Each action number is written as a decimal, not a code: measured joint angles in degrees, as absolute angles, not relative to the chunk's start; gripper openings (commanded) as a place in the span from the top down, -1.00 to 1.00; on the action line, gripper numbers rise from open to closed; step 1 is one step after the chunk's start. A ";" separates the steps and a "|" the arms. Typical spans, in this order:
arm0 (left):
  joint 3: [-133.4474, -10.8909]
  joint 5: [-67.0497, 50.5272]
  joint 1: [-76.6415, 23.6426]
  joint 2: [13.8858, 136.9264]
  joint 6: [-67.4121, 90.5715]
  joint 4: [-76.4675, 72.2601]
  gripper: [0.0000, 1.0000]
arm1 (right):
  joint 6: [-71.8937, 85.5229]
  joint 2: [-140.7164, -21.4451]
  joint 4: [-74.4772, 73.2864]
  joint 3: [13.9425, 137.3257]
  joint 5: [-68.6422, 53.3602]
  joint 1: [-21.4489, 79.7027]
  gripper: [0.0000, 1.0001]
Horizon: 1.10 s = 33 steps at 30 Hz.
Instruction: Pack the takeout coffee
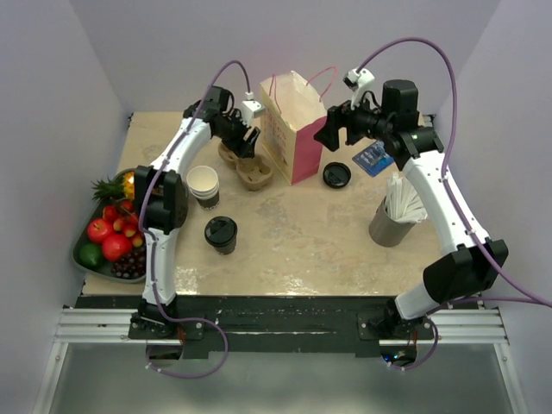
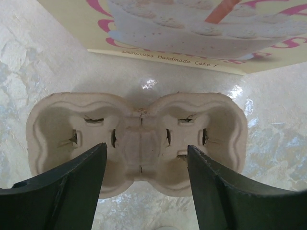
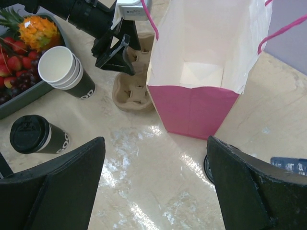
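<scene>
The takeout coffee (image 1: 222, 234), a dark-banded cup with a black lid, stands on the table in front of the left arm; it also shows in the right wrist view (image 3: 37, 136). The pink and white paper bag (image 1: 293, 126) stands open at the back middle, and the right wrist view shows it empty inside (image 3: 201, 67). A tan pulp cup carrier (image 2: 136, 141) lies left of the bag. My left gripper (image 1: 245, 143) is open and empty just above the carrier (image 1: 246, 166). My right gripper (image 1: 330, 131) is open and empty, raised beside the bag's right side.
Stacked lidless cups (image 1: 203, 186) stand left of the carrier. A loose black lid (image 1: 336, 175) and a blue packet (image 1: 373, 159) lie right of the bag. A grey holder of white sticks (image 1: 396, 217) stands at the right. A fruit tray (image 1: 110, 226) sits at the left edge.
</scene>
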<state>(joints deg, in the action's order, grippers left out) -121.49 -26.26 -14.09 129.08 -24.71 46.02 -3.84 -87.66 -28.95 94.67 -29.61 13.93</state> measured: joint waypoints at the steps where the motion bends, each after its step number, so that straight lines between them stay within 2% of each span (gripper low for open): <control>1: -121.51 -26.20 -14.15 129.38 -24.69 46.06 -0.44 | -3.62 -87.66 -28.86 94.21 -29.63 13.78 -0.79; 10: -121.51 -23.77 -14.33 131.24 -24.91 46.11 -0.31 | -2.07 -87.57 -28.21 93.21 -29.78 12.71 -0.78; 22: -121.51 -23.14 -14.87 131.98 -26.61 46.44 -0.26 | -1.34 -87.57 -27.35 92.40 -30.24 12.29 -0.78; 33: -121.51 -22.28 -15.03 134.06 -27.18 46.35 -0.01 | -1.08 -87.57 -27.31 92.40 -31.00 12.19 -0.78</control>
